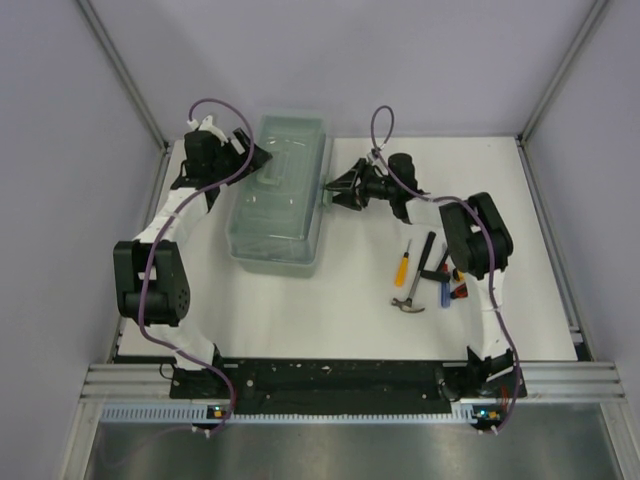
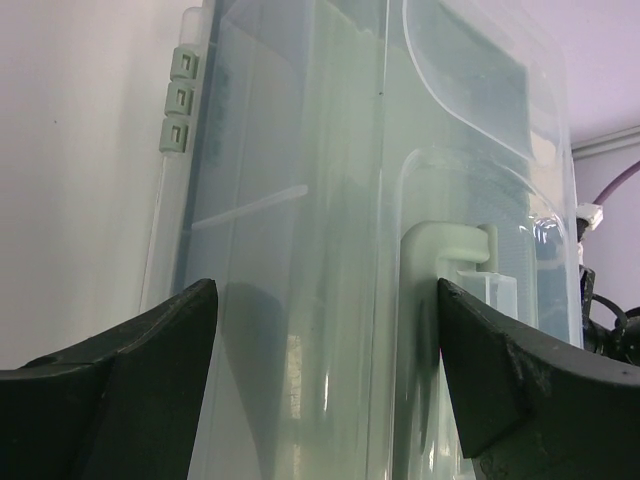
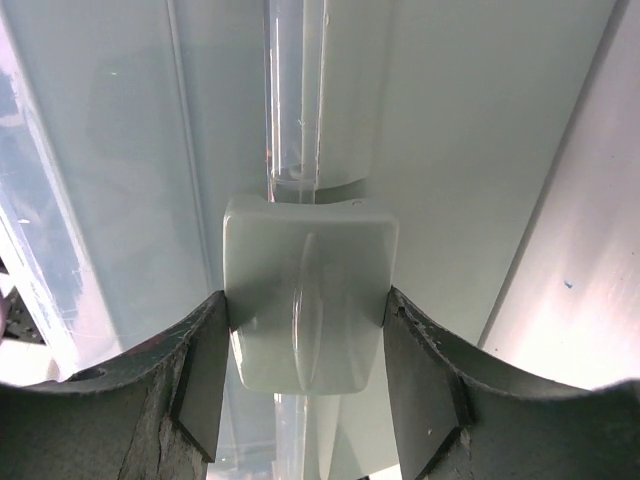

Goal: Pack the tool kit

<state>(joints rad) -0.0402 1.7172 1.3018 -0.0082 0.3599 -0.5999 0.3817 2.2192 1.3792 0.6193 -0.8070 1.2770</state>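
Observation:
The translucent tool box [image 1: 280, 195] lies closed on the table, left of centre. My left gripper [image 1: 255, 158] is at its far left side; in the left wrist view it [image 2: 325, 300] is open, its jaws wide apart against the box lid [image 2: 300, 200], near the pale handle [image 2: 450, 240]. My right gripper [image 1: 335, 188] is at the box's right side. In the right wrist view it [image 3: 305, 310] has both fingers touching the sides of the pale green latch [image 3: 310, 290]. A hammer [image 1: 408, 303] and an orange screwdriver [image 1: 401, 265] lie loose on the table.
A black-handled tool [image 1: 428, 255] and blue and red tools [image 1: 447, 290] lie beside the hammer, under my right arm's elbow. Pale green clips [image 2: 180, 100] sit on the box edge. Grey walls with metal rails enclose the table.

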